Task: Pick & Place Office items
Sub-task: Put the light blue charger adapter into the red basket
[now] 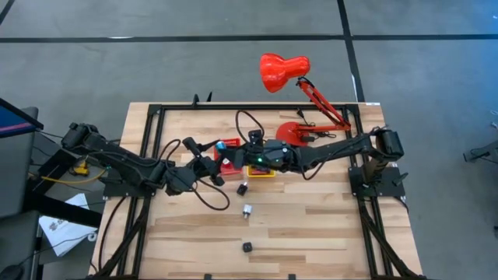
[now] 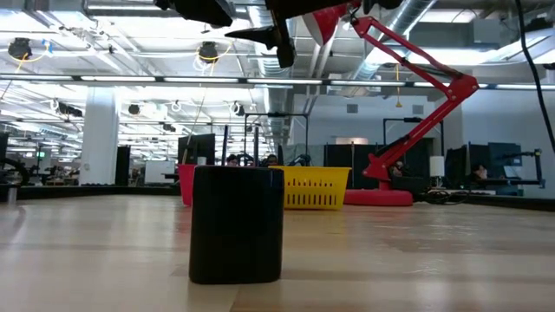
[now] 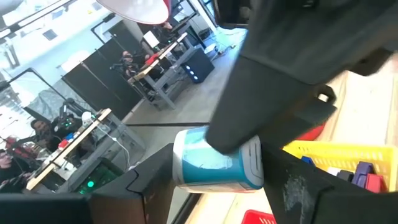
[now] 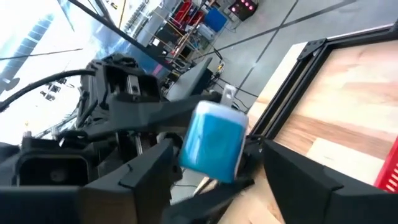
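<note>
Evidently a hand-over or joint carry was under way above the red bin. A light blue piece [image 3: 214,167] hung over that bin, with the red bin [image 1: 227,162] touching the yellow one. The left gripper [image 1: 214,155] was clamped on the piece: in the left wrist view one dark finger [image 3: 273,93] sat on its left and the other on its right. The right gripper [image 1: 247,158] met it from the opposite side, its fingers spread wide to either side of the light blue piece [image 4: 214,140] without visibly touching it.

To do this step well, I would judge that the right arm should centre the piece between its pads before closing, and the left should let go only once the second grip is firm; releasing early would drop the piece onto the bin's rim or outside it. The two grippers sat very close, so any closing motion should be slow and straight to avoid the fingers clashing.

Other office items lay on the table [image 1: 327,225] on the near side of the yellow bin: a black piece [image 1: 242,188] close by, a white piece [image 1: 247,210] farther out, and a black cube [image 1: 247,247] well apart, nearest the low camera. Some blue and red pieces [image 3: 364,174] already sat inside the yellow bin.
</note>
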